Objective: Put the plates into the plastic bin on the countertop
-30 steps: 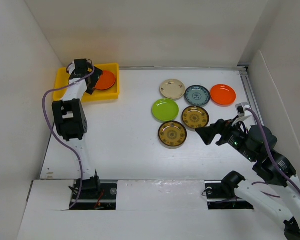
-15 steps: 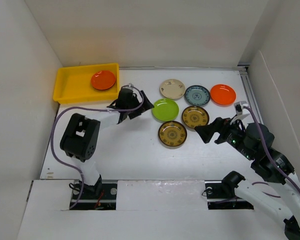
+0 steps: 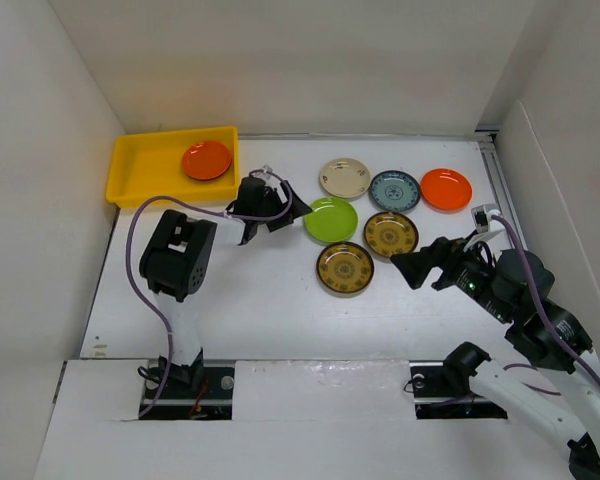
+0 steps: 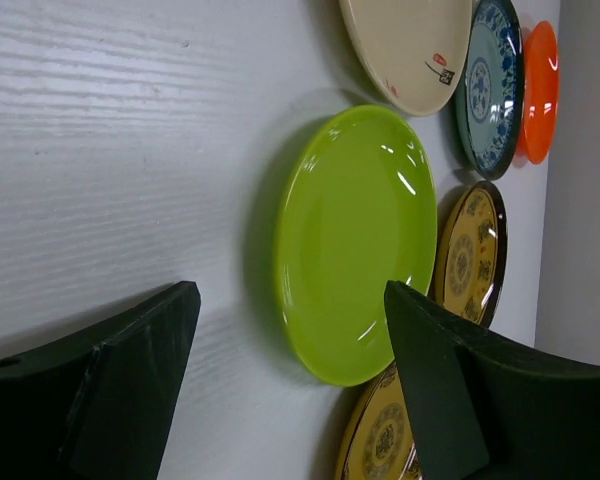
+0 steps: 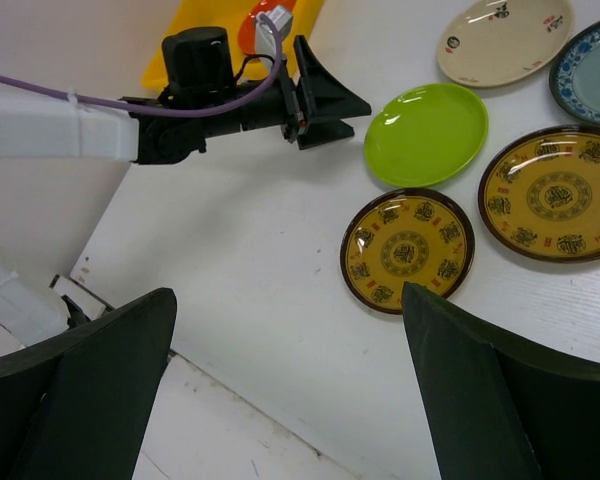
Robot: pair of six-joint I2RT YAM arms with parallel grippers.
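The yellow plastic bin (image 3: 150, 170) sits at the back left of the white countertop (image 3: 250, 290) with one orange plate (image 3: 207, 159) in it. On the countertop lie the lime green plate (image 3: 330, 219), cream plate (image 3: 344, 178), teal-patterned plate (image 3: 394, 190), a second orange plate (image 3: 446, 189) and two gold-patterned plates (image 3: 391, 234) (image 3: 344, 268). The black plate is not in view. My left gripper (image 3: 285, 210) is open and empty, low at the green plate's (image 4: 350, 245) left rim. My right gripper (image 3: 415, 268) is open and empty, raised to the right of the near gold plate (image 5: 410, 250).
White walls close in the countertop at left, back and right. The left arm (image 5: 100, 125) stretches across the space between bin and plates. The plates lie close together, some rims touching or overlapping.
My left gripper left the orange plate in the bin and swung right and forward to the green plate's left rim. The right arm has barely moved.
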